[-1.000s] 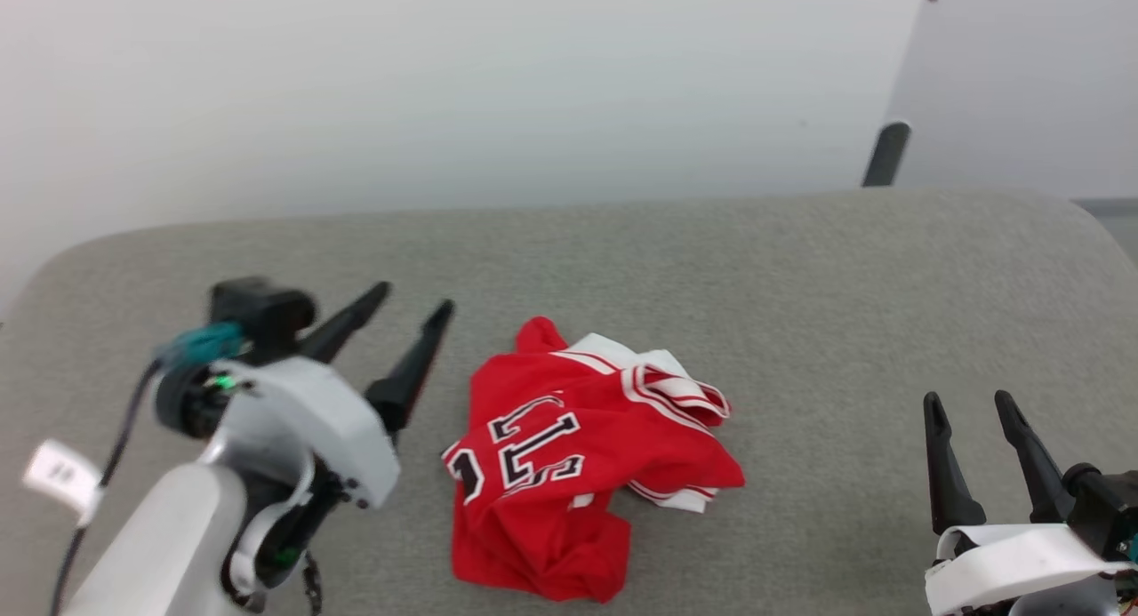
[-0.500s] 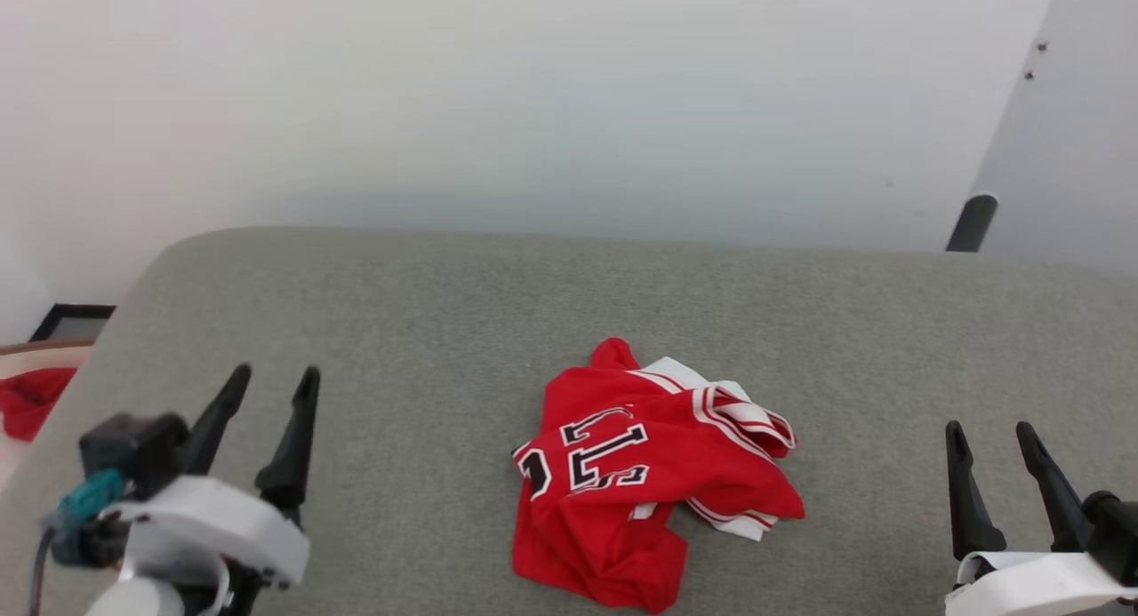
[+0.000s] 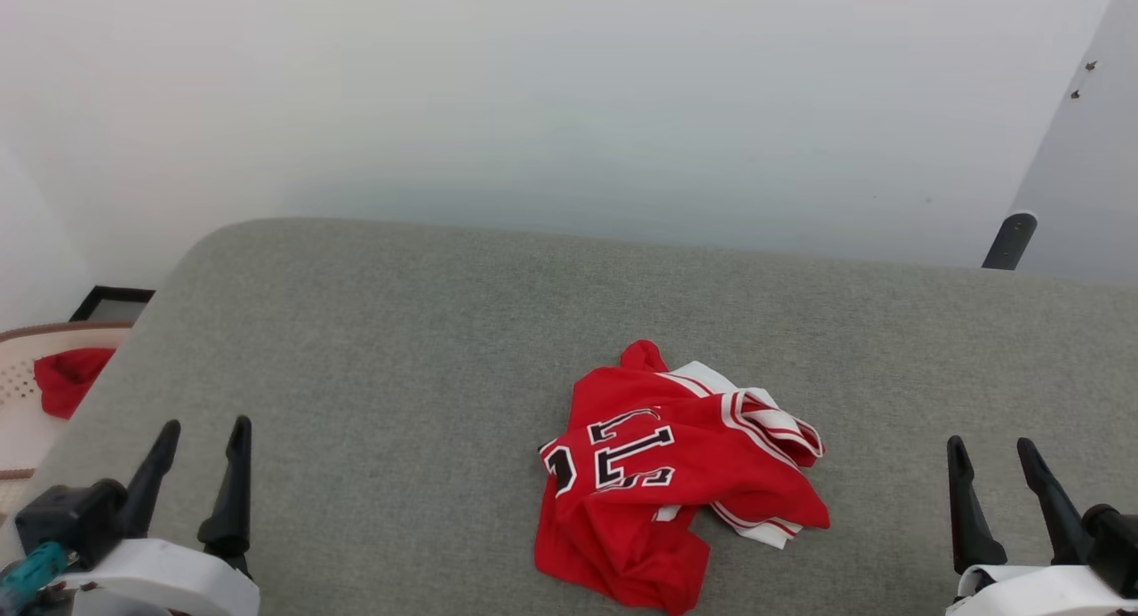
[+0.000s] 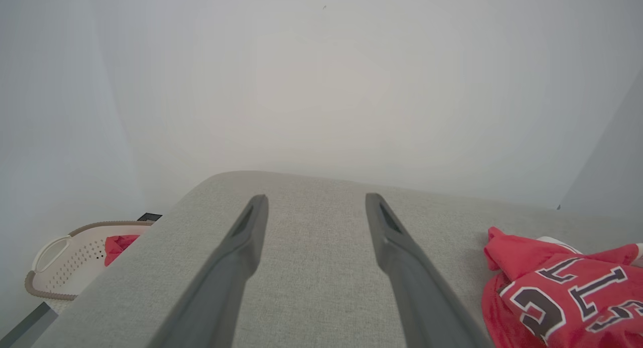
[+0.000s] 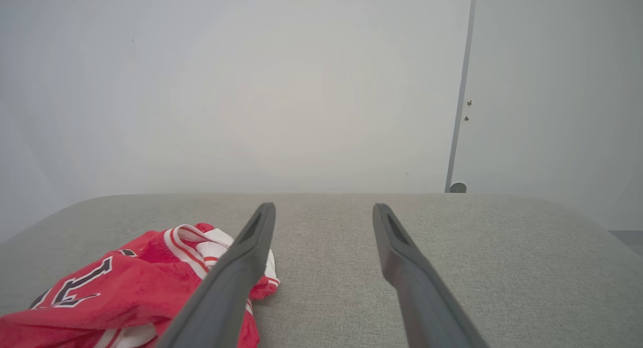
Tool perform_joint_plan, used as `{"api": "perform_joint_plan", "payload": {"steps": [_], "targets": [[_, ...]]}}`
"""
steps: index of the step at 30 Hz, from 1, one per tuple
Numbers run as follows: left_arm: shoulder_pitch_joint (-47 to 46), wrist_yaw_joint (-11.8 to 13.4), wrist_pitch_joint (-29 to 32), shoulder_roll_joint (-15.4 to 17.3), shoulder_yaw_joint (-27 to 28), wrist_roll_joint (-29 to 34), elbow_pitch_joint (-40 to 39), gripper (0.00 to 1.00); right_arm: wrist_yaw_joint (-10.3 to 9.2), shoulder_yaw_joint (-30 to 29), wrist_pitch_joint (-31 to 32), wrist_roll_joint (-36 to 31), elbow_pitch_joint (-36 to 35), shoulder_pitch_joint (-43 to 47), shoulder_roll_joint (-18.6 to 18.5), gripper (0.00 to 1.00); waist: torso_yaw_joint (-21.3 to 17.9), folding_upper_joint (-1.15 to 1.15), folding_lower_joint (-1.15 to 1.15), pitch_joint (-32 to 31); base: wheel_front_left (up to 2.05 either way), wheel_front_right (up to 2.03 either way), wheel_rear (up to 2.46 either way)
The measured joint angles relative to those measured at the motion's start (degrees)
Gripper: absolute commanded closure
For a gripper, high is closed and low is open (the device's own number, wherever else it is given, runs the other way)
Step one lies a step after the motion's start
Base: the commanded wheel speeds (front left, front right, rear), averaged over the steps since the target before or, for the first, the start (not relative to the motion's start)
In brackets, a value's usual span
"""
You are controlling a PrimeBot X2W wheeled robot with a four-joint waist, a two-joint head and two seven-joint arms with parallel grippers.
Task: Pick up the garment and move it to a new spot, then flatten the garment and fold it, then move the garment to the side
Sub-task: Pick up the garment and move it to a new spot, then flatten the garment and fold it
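Pulling back from the crumpled red jersey (image 3: 658, 474), my left hand (image 3: 204, 423) is now hovering well apart from it, fingers spread wide, gripping nothing. My right hand (image 3: 989, 441) is gaping empty too. The red jersey is lying on the gray padded surface (image 3: 400, 332) between them, nearer the right.

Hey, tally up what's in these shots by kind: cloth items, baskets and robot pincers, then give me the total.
Cloth items: 2, the red jersey on the grey pad and the red cloth in the basket
Baskets: 1, the basket beside the pad
Pincers: 2, the left pincer and the right pincer, both open
Total: 5
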Motion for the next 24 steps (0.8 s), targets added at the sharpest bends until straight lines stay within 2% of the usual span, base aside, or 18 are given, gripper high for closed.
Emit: {"api": "perform_joint_plan", "payload": {"steps": [10,13,24], "targets": [[-0.02,0.58,0.42,0.00,-0.98,0.19,-1.34,0.00,0.00,2.25,4.92,2.30,-0.56,-0.92,-1.70,0.00,2.42,0.00,0.00,1.01,0.00,0.00,0.00],[0.03,0.89,0.25,-0.78,-1.66,0.46,-1.56,0.00,0.00,2.25,8.71,2.72,-1.51,-1.64,-2.21,0.00,4.04,0.00,0.00,1.50,0.00,0.00,0.00],[-0.47,0.41,-1.43,-4.59,-4.68,1.40,-0.98,0.00,0.00,0.02,28.80,3.92,0.16,-6.22,-5.64,0.00,11.41,0.00,0.00,4.91,0.00,0.00,0.00]]}}
